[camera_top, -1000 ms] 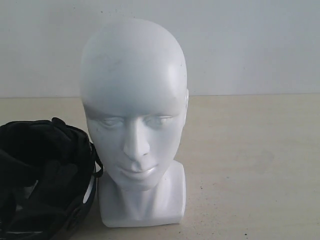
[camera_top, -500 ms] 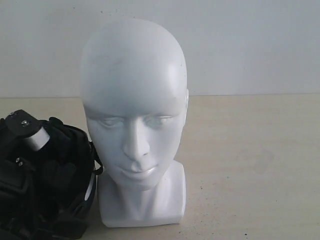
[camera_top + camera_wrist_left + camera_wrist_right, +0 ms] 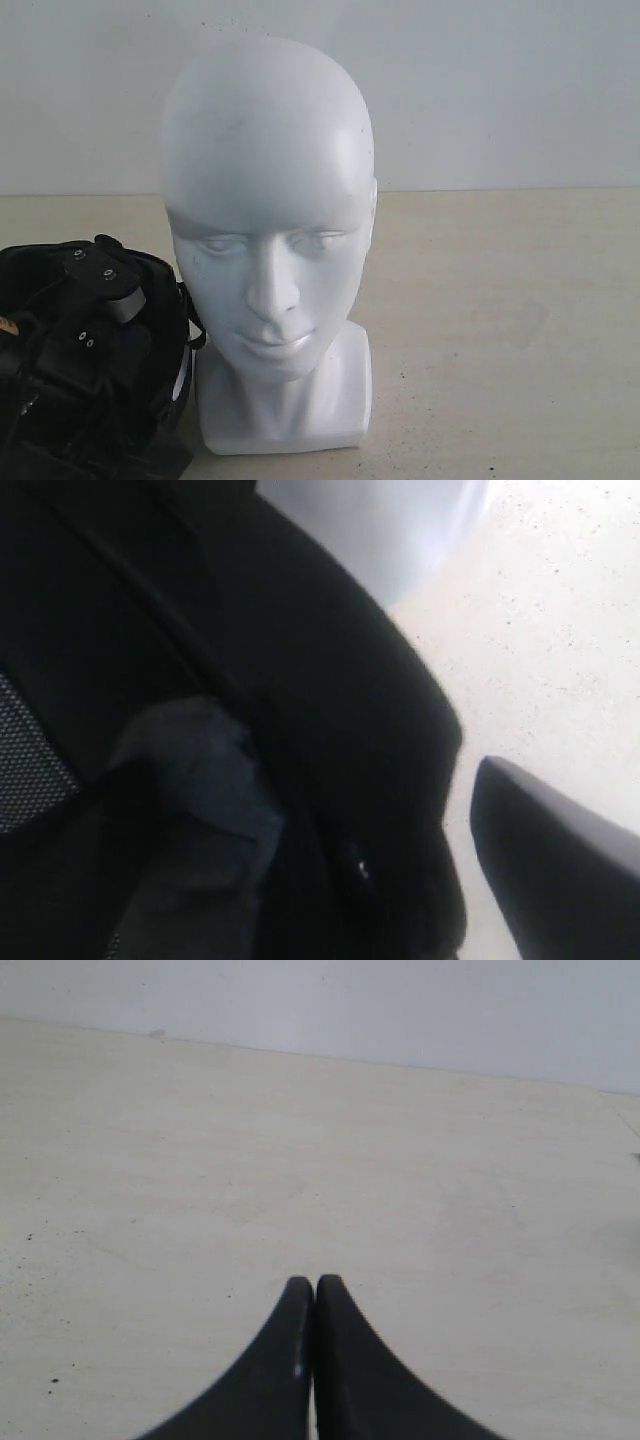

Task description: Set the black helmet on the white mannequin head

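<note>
Exterior view: white mannequin head stands upright on its blocky neck base, face to the camera, left of centre on the pale table; plain white wall behind. Head is bare. Black helmet lies on the table at the lower left edge of the view, just beside the neck base, dark inside showing; whether its rim touches the base cannot be told. Left arm, black with a short silver barrel, hangs over the helmet's open side. Its fingers cannot be made out against the dark lining here. The right arm does not show in this view. Left wrist view: left gripper is close on the helmet, which fills most of the picture, with dark lining, a greyish pad and a patch of mesh at one edge. One finger shows outside the shell, a strip of bare table between it and the helmet's edge; the other is lost in the dark interior. Fingers spread wide, nothing pinched as far as can be seen. A corner of the mannequin's white base shows beyond the helmet. Picture is blurred, fine detail not readable. Right wrist view: right gripper is over bare table well apart from both objects, fingers pressed together tip to tip, holding nothing. Speckled table surface runs back to the wall.
</note>
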You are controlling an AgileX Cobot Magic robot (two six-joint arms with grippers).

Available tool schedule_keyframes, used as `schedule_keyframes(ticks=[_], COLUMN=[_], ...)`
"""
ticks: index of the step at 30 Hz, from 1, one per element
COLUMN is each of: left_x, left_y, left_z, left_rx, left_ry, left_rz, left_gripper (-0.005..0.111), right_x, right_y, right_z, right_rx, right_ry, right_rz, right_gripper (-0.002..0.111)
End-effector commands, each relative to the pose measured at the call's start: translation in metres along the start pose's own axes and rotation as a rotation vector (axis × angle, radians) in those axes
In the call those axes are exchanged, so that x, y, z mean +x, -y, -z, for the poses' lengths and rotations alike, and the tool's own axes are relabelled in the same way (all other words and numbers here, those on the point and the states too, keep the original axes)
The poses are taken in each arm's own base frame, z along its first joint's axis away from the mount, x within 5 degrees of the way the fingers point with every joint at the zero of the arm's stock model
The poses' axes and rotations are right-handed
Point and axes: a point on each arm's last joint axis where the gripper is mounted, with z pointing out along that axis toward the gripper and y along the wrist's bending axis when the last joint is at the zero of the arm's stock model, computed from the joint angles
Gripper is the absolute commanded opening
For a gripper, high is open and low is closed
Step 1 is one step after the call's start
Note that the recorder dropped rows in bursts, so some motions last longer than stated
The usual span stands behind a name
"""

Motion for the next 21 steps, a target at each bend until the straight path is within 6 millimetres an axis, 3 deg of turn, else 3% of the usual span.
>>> schedule_keyframes(ticks=[1, 10, 21], left_x=[-0.003, -0.005, 0.014], left_y=[-0.001, -0.003, -0.005], left_z=[0.0, 0.0, -0.007], left_rx=[-0.019, -0.042, -0.072], left_ry=[0.022, 0.047, -0.016], left_rz=[0.006, 0.027, 0.048], left_gripper=[0.08, 0.067, 0.066], right_x=[-0.001, -0.001, -0.001], right_y=[0.0, 0.0, 0.0], right_z=[0.0, 0.0, 0.0], right_rx=[0.006, 0.006, 0.006], right_ry=[0.012, 0.016, 0.016], right_rz=[0.003, 0.003, 0.003], right_gripper=[0.0, 0.0, 0.0])
